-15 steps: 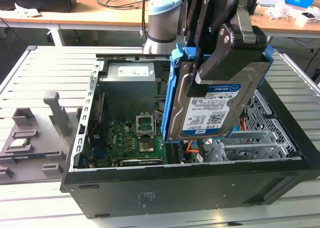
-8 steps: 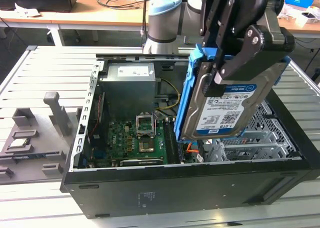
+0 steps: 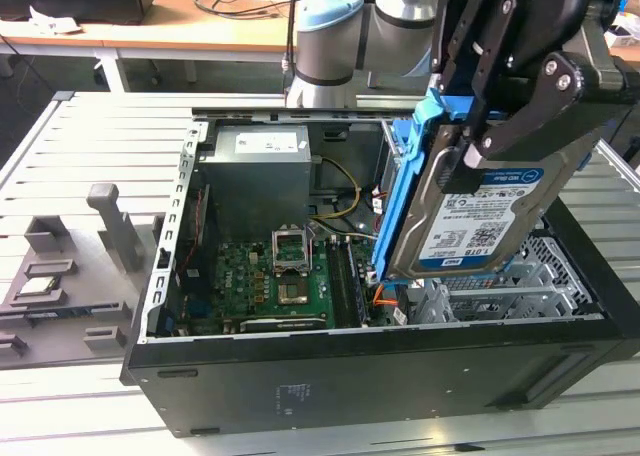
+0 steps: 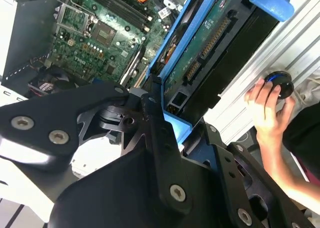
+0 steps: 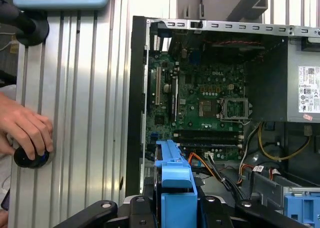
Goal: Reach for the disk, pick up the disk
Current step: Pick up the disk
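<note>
Black gripper (image 3: 480, 141) fingers are clamped on the disk (image 3: 478, 216) by its blue rails, holding it tilted, lifted above the open computer case (image 3: 400, 376) by the drive bay corner, clear of the motherboard (image 3: 270, 286).

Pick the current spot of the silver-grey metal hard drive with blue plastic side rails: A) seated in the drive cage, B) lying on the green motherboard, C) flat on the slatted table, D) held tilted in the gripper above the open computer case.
D: in the exterior view the gripper is clamped on the hard drive, which hangs tilted above the open computer case, clear of the motherboard.
</note>
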Robot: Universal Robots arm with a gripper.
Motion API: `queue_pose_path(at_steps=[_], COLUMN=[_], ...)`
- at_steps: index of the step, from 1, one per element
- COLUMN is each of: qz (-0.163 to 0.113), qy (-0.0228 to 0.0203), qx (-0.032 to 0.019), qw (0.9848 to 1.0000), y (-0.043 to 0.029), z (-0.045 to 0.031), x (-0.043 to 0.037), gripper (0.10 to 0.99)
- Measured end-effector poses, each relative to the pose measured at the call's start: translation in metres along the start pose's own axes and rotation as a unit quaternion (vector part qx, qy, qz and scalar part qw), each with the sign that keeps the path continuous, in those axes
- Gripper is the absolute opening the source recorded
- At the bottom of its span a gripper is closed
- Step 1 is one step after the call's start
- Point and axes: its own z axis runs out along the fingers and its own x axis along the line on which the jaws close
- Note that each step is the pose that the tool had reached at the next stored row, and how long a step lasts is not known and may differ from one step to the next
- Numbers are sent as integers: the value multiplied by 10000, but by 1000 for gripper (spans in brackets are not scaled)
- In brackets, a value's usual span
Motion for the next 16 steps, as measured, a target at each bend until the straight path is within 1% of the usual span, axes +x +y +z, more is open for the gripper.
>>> queue_pose_path(at_steps=[3,5,7,9,13,15,16], qz=[0,0,0,0,0,0,0], qy=[0,0,0,0,-1,0,0], qx=[-2,-3,-4,-4,-6,-7,-7], qw=[10000,10000,10000,10000,10000,10000,10000], y=[-122,-168,-243,-294,-431,-476,-513], z=[-8,-10,-15,-18,-26,-29,-31], x=[5,7,10,12,18,20,22], gripper=[369,369,369,369,369,369,369])
